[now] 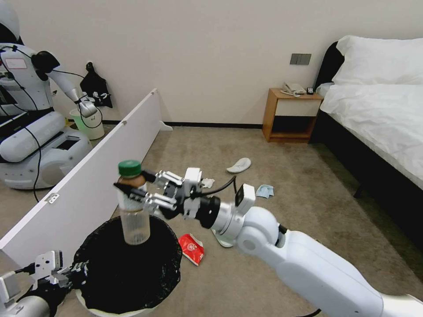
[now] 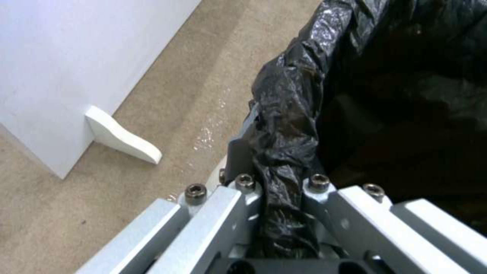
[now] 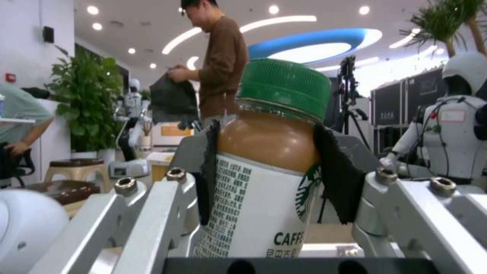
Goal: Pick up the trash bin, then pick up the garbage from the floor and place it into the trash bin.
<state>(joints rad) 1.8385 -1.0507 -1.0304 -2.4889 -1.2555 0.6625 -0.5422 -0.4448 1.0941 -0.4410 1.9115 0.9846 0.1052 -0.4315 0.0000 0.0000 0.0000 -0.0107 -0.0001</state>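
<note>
bottle (image 1: 132, 207) upright between right gripper (image 1: 132, 187) jaws clamped at its upper body, above trash bin (image 1: 128, 264), left gripper (image 1: 81, 269) jaws pinching rim

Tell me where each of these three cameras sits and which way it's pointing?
Head view: high on the robot, looking down at the carpet; both arms show, the right claw holding the bottle over the trash bin.
Left wrist view: behind the left claw, facing the bin's rim.
Right wrist view: behind the right claw, facing the bottle.
Shared: bin in head and left wrist; bottle in head and right wrist.
</note>
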